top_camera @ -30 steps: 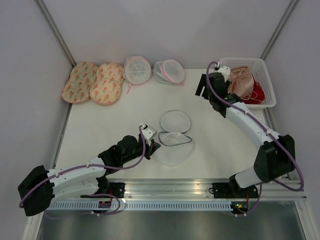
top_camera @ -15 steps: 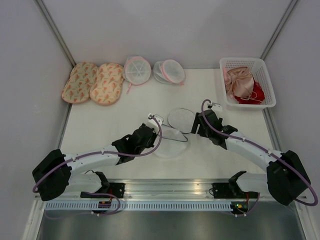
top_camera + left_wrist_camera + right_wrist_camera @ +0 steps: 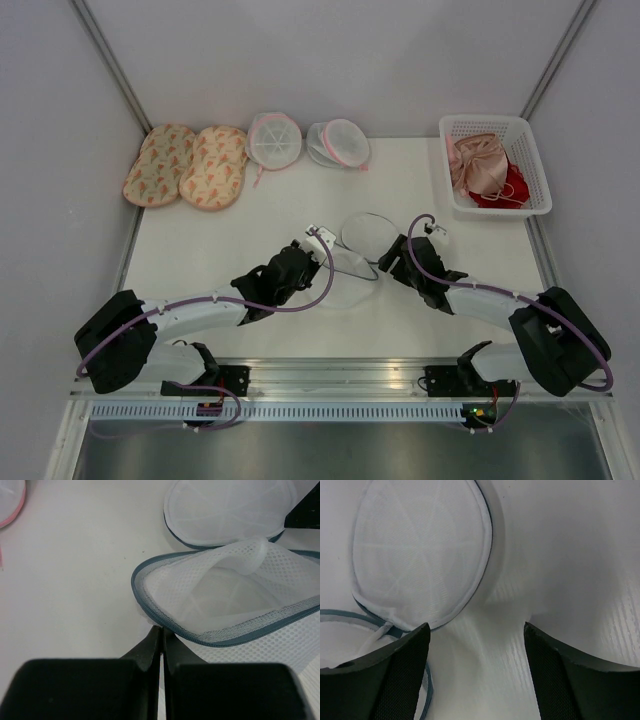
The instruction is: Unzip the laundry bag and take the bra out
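My left hand (image 3: 161, 630) is pressed together, its two black fingers flat against each other with only a thin seam between them. The tips sit right at the near edge of the round white mesh laundry bag with a dark grey zipper rim (image 3: 225, 595); I cannot tell whether any of the rim is caught between them. The bag lies unzipped in the middle of the white tabletop (image 3: 220, 235). Its near half gapes, showing only pale mesh inside, and its flat round half (image 3: 225, 510) lies folded back just beyond.

My right hand (image 3: 476, 630) is spread wide and holds nothing. It hangs low over the tabletop just beside the folded-back half, one finger over the grey rim, the other over bare surface.

Farther off, in the far right corner, the dusty beige-pink bra of smooth shiny fabric (image 3: 480, 165) lies bunched in a white plastic lattice basket (image 3: 495, 122) on top of a dark red garment (image 3: 512, 190), well apart from the bag.

Along the back edge lie two white mesh pouches with pink trim (image 3: 273, 138) and, to their left, two peach patterned oval cases (image 3: 158, 165).
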You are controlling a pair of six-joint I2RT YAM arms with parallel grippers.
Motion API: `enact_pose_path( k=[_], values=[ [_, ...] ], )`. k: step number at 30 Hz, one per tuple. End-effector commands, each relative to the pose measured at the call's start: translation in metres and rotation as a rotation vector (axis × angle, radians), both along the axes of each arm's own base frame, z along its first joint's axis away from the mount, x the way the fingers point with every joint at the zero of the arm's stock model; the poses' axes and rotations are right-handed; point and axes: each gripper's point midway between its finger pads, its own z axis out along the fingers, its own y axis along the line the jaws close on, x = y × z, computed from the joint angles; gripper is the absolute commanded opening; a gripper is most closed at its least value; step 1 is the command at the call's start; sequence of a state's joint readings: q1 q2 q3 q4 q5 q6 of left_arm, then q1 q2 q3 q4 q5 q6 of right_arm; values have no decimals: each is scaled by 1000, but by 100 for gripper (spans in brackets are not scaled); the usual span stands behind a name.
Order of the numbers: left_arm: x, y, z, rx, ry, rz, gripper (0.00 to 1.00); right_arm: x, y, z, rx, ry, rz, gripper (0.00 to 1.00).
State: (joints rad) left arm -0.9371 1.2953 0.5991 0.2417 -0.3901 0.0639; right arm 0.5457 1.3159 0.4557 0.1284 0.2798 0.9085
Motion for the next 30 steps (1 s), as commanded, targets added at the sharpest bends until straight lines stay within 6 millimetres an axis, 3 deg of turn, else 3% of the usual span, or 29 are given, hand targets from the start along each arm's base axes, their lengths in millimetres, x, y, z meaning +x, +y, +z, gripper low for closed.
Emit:
enact_pose_path(
  k=[1, 5, 10, 11, 12, 14, 15, 16, 18, 22, 23, 24, 26, 27, 29, 30],
  values=[
    [6, -8, 19, -32, -67, -45, 2, 26, 13, 22, 172, -112, -77, 79],
    [3, -11, 20, -48, -68, -69, 2, 34, 12, 13, 206, -119, -124, 73],
    [0, -14, 19, -60, -65, -98, 2, 52, 16, 7, 289, -151, -161, 56],
    [1, -14, 19, -63, -66, -98, 2, 53, 16, -2, 284, -137, -167, 52],
    [0, -16, 20, -68, -65, -107, 2, 55, 17, -2, 289, -143, -167, 41],
    [1, -15, 19, -69, -64, -106, 2, 59, 19, -4, 286, -155, -158, 30],
    [1, -15, 18, -71, -63, -106, 2, 61, 19, -2, 272, -167, -143, 17],
    [1, -15, 19, -73, -62, -106, 2, 60, 19, -3, 271, -164, -142, 10],
    [3, -14, 18, -76, -61, -103, 2, 58, 18, 6, 249, -192, -111, 0],
    [10, -15, 21, -96, -61, -88, 2, 44, 9, 23, 105, -222, -51, 1],
    [13, -14, 22, -98, -63, -79, 2, 43, 8, 43, 89, -270, -36, 1],
    [16, -14, 20, -94, -62, -71, 2, 42, -4, 50, -3, -295, -55, 0],
    [24, -16, 27, -113, -72, -54, 2, 29, -6, 74, -114, -310, -33, 0],
    [28, -16, 27, -116, -71, -41, 2, 28, -18, 83, -214, -331, -59, 0],
    [36, -20, 32, -137, -72, -24, 7, 15, -10, 101, -304, -329, -22, 0],
    [40, -21, 36, -146, -78, -11, 11, 15, -2, 118, -334, -363, -17, 0]
  ],
)
